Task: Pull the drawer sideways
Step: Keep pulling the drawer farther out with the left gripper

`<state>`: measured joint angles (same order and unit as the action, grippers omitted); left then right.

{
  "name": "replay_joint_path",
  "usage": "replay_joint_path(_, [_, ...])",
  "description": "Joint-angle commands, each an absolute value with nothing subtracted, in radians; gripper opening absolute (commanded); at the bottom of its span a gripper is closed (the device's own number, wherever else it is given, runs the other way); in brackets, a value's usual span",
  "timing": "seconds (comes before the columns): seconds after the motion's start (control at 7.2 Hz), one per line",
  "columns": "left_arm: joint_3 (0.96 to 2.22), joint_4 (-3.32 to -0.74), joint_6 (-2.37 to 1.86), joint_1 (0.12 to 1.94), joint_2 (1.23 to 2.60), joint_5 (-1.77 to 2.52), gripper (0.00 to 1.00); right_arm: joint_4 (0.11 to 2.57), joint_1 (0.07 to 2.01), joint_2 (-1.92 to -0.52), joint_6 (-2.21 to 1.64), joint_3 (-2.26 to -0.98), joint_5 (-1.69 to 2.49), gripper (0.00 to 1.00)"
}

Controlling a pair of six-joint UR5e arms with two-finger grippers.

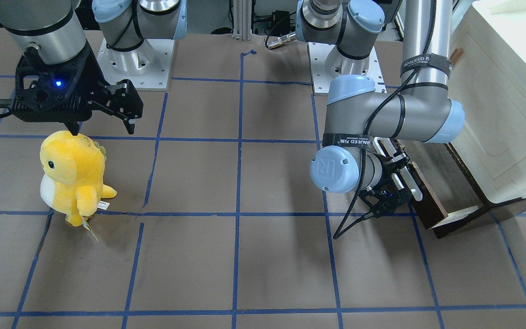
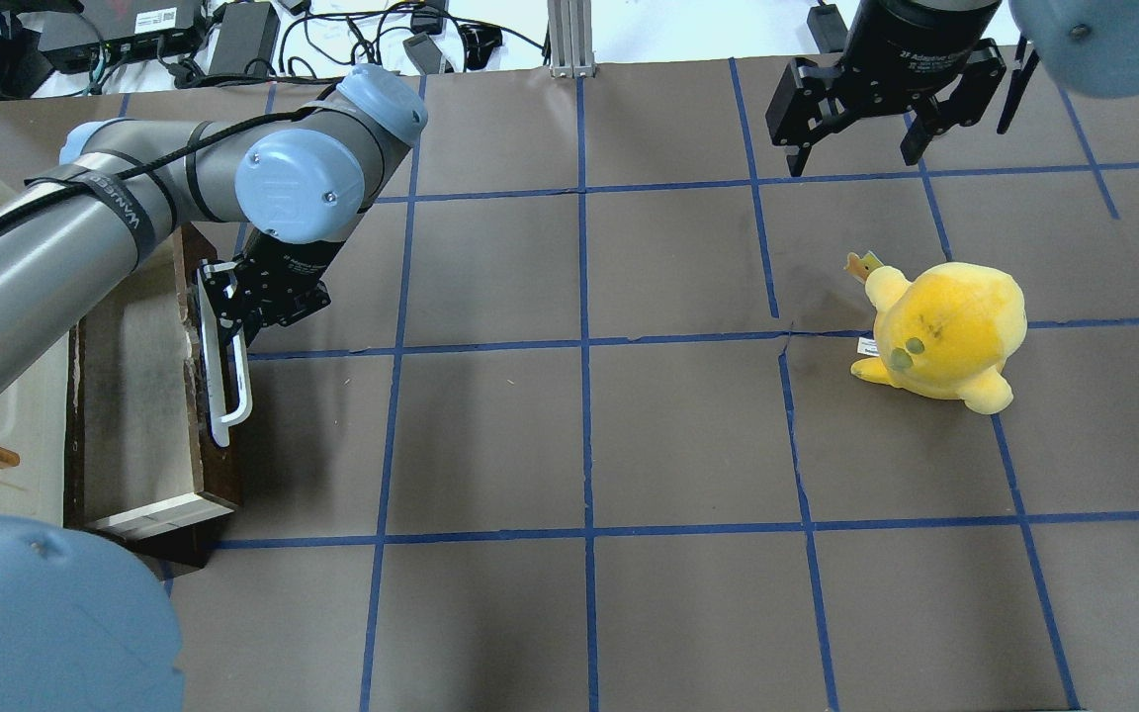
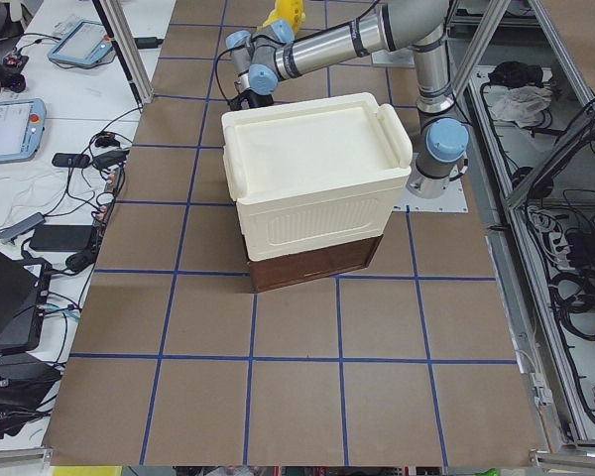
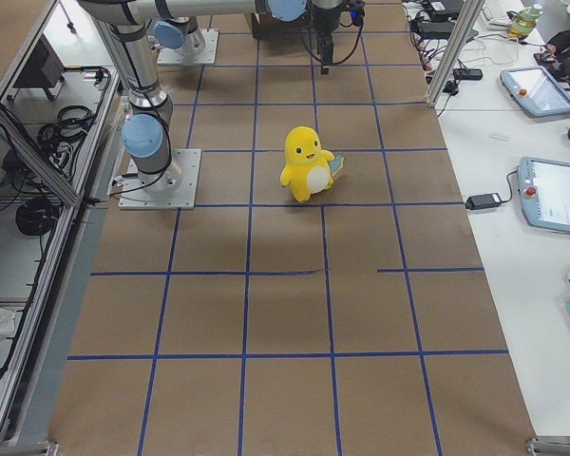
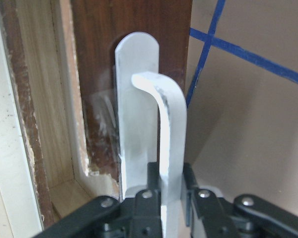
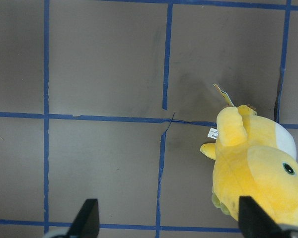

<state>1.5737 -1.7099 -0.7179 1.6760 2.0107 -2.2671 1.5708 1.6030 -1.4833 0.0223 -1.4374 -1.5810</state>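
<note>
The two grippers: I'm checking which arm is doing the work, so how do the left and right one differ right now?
The left gripper is shut, its fingers clamping the white handle of the drawer. The right gripper is open and holds nothing.
The left gripper lies sideways, low at the drawer front. The right gripper points down over the table, apart from the yellow plush toy.
Both are black two-finger grippers.

Yellow plush toy (image 4: 307, 164) stands upright on the worktop (image 4: 285, 313), midway between the robot-side and operator-side edges, toward the far edge. Right gripper (image 4: 326, 57) hangs near the far edge, well apart from the toy
</note>
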Motion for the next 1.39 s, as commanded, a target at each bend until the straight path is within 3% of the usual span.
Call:
replay_joint_path(0.0, [1.554,-1.729,-0.735,1.692,2.022,-2.264,0.00,1.571,1.603,-1.483,0.021,-1.437,-1.582,1.00])
replay_joint_path(0.83, [1.537,-1.732,-0.750,1.701,2.036,-2.246,0.00,1.571,1.603,-1.483,0.021,-1.437,-1.580,1.00])
replay_joint_path(0.97, [1.536,-1.730,-0.749,1.701,2.036,-2.246,0.32,1.571,1.603,-1.483,0.021,-1.437,-1.580,1.00])
replay_joint_path(1.11, [1.536,-1.730,-0.738,1.701,2.034,-2.247,0.82,1.571,1.603,-1.483,0.021,-1.437,-1.582,1.00])
replay_joint_path(1.25, [1.532,-1.730,-0.733,1.701,2.026,-2.244,1.00,1.571,1.603,-1.483,0.021,-1.437,-1.580,1.00])
